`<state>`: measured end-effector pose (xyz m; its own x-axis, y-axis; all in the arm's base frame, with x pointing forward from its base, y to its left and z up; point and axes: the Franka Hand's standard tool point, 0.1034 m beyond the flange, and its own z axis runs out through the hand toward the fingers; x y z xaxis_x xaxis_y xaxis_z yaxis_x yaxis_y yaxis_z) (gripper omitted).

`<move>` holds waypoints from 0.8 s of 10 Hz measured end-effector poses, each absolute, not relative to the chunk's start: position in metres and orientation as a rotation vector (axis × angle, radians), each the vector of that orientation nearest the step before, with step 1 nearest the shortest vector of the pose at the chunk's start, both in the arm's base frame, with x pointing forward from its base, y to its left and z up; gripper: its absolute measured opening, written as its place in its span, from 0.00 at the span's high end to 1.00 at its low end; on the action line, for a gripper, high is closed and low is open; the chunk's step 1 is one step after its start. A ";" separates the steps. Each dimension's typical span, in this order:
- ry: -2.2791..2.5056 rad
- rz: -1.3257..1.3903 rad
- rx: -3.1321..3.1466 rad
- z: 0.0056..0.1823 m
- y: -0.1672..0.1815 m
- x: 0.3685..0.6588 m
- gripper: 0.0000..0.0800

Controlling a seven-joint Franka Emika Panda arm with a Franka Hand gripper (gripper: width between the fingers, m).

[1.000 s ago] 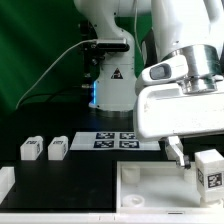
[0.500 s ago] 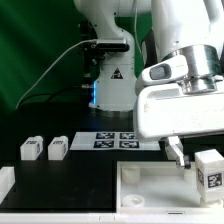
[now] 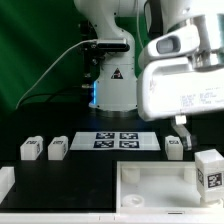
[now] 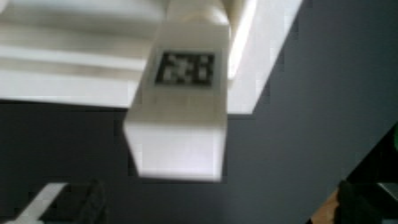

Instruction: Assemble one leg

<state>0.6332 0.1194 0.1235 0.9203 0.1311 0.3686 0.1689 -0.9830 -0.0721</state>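
A leg [image 3: 210, 170], a chunky white block with a square tag, stands upright on the near right corner of the white tray part [image 3: 150, 186]. My gripper [image 3: 186, 130] hangs above and behind it, apart from it, open and empty. In the wrist view the same leg [image 4: 178, 130] shows its tag, with the tray's rim [image 4: 71, 60] behind it. The dark fingertips [image 4: 377, 198] sit far apart at the frame's edges with nothing between them. Another leg [image 3: 174, 146] lies behind the tray. Two more legs [image 3: 30, 149] [image 3: 57, 148] lie at the exterior view's left.
The marker board [image 3: 122, 140] lies at the back middle of the black table. The robot's white base [image 3: 112, 80] stands behind it. A white block [image 3: 5, 182] sits at the exterior view's left edge.
My gripper has risen from beside the standing leg. The leg stays upright on the tray. The leg behind the tray is now uncovered.
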 end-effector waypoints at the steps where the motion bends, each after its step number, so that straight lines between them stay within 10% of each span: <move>1: -0.239 -0.376 -3.000 0.123 0.118 0.635 0.19; 8: -0.192 0.183 -3.006 0.089 0.106 0.637 0.19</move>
